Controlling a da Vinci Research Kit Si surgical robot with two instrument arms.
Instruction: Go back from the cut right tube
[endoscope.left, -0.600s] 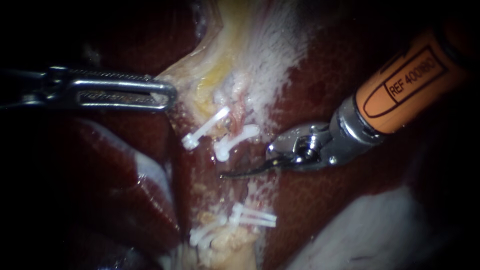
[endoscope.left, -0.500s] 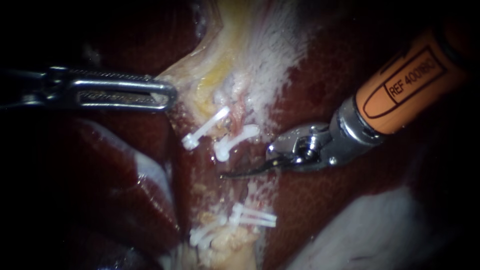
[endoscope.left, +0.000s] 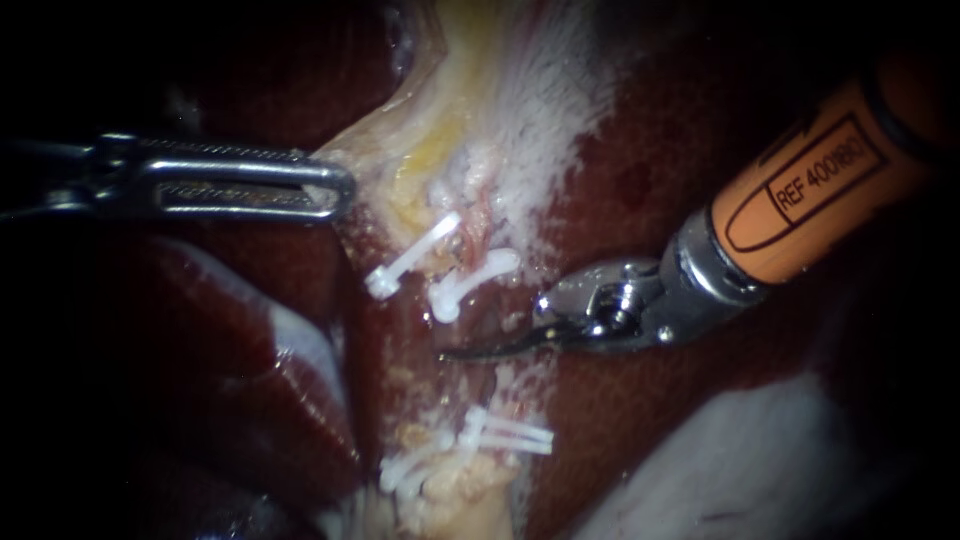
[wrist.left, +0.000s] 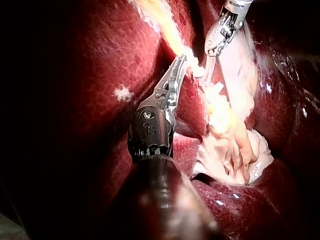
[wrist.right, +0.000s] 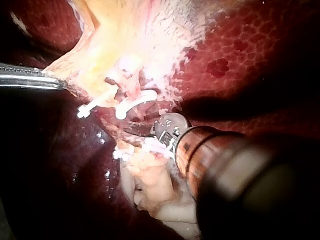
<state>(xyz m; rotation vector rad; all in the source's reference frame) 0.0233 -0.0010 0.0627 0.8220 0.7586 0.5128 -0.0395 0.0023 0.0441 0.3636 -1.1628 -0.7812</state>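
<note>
The right tube (endoscope.left: 483, 232) is a thin pinkish strand, cut through. Its upper stump ends at a white clip (endoscope.left: 472, 278). Its lower stump sits under a pair of white clips (endoscope.left: 512, 433) further down. A dark, bare gap (endoscope.left: 478, 325) lies between the two ends.

The right instrument (endoscope.left: 462, 349) comes in over the liver (endoscope.left: 640, 400). Its blades lie together as one thin dark tip and hold nothing. That tip lies across the gap, just below the upper clip and apart from it, and touches neither stump as far as can be seen.

The left instrument (endoscope.left: 335, 190) is well to the side of the tube. Its long jaws are clamped on the edge of the pale tissue (endoscope.left: 420, 150) above the clips, and the left wrist view shows the same grip.
</note>
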